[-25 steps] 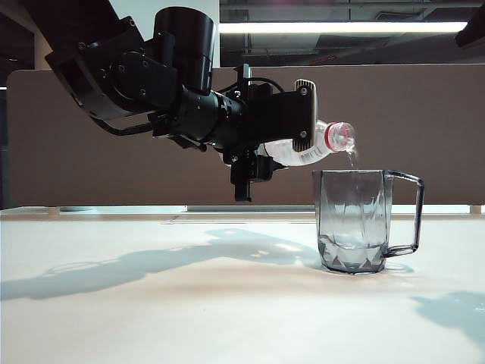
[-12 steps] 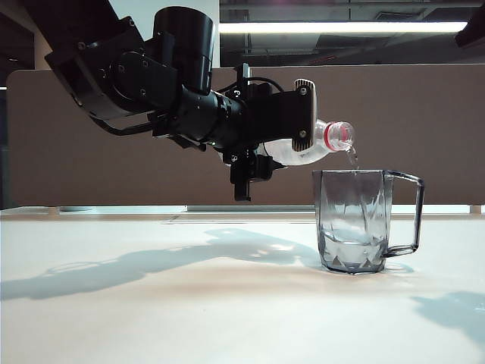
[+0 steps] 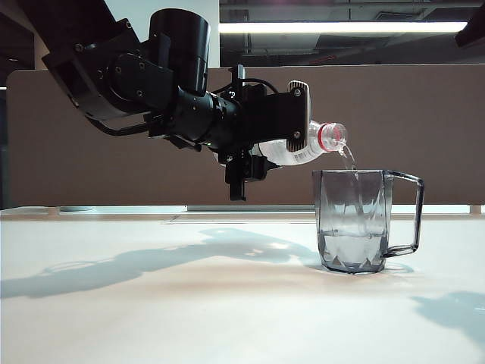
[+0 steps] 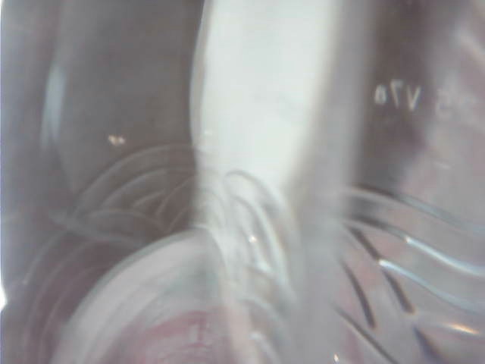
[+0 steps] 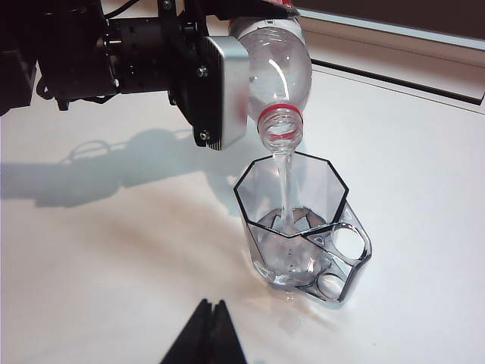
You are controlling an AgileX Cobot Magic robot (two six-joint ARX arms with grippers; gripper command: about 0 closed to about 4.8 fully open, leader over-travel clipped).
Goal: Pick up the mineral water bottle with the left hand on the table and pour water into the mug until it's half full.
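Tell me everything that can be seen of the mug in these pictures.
The mug is smoky grey, see-through and faceted, apparently plastic, with an eight-sided rim and a squared handle. It stands upright on the white table, on the right in the exterior view. A thin stream of water falls into it from the tilted mineral water bottle, which the left gripper holds above its rim. Water fills only its lower part. Nothing but the table and the water touches it. The right gripper is shut and stays apart.

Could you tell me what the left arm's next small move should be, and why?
Probably hold the tilt a little longer. The left gripper grips the mineral water bottle tipped over the mug, water is streaming in, and the level looks under halfway. The right gripper sits shut, away from it.
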